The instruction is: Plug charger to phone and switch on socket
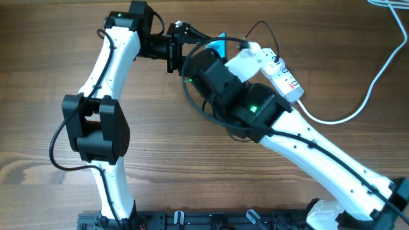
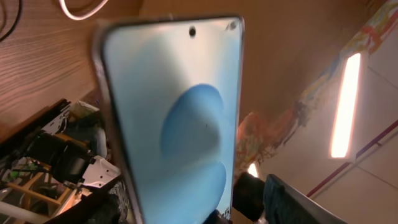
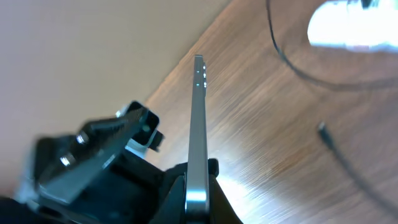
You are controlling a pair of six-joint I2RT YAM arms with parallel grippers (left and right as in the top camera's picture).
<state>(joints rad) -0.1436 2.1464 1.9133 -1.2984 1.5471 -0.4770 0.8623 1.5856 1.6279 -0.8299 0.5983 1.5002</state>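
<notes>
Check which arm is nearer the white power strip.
Right. The right arm passes directly alongside the power strip, overlapping its left end from overhead; the left arm ends further left, beyond the phone.

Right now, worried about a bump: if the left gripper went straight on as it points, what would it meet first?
The phone, close ahead of the left gripper; whether they already touch is unclear.

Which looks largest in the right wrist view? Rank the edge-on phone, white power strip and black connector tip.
Top unsure: thin silver edge-on phone is longest but nearest; blurred white power strip is broader but cropped.
Smallest: small black connector tip.
</notes>
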